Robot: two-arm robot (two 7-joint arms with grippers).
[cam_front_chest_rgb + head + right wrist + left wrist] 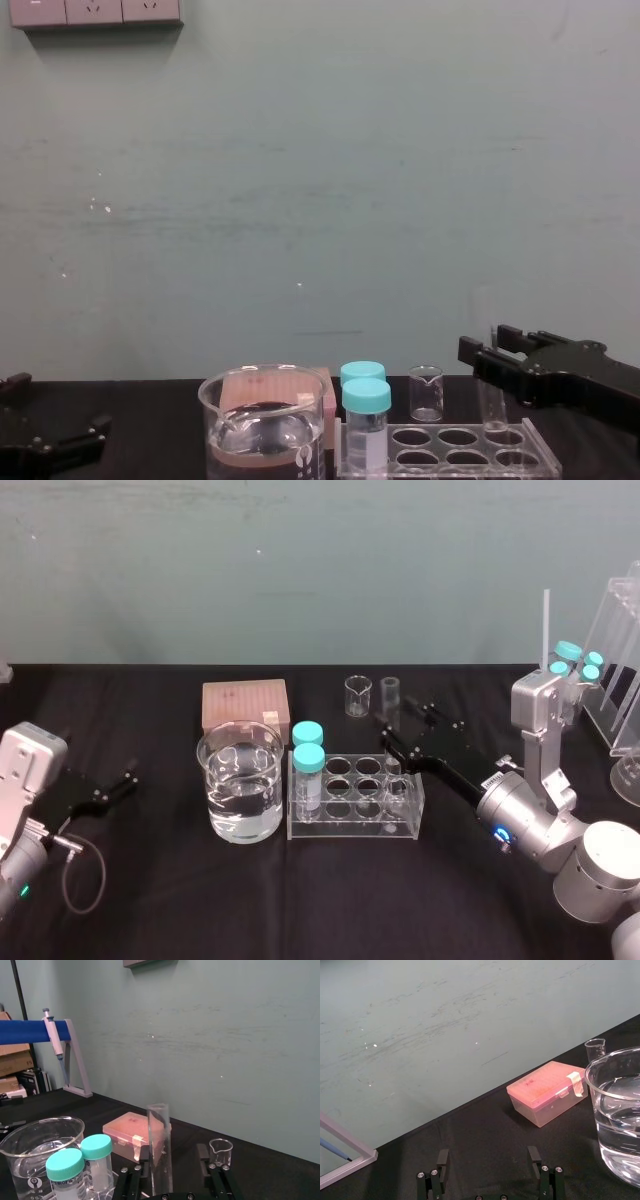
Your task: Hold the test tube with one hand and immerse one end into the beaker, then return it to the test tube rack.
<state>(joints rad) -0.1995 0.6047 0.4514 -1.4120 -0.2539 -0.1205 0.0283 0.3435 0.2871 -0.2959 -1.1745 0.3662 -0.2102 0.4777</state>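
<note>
The test tube (392, 710) stands upright in a right-hand hole of the clear test tube rack (350, 825). My right gripper (408, 728) reaches in from the right at the tube's mid height. In the right wrist view the tube (159, 1145) rises between the gripper (174, 1160) fingers, which are spread with a gap on one side, so it is open. The chest view shows the tube (490, 395) by the right gripper (487, 350) above the rack (450, 450). The beaker (240, 780), partly full of water, sits left of the rack. My left gripper (488, 1160) rests open at the table's far left (115, 785).
A pink tip box (245, 702) lies behind the beaker. Two teal-capped vials (308, 755) stand in the rack's left holes. A tiny beaker (358, 695) is behind the rack. At the far right stand a clear stand (620, 670) and more capped vials (580, 660).
</note>
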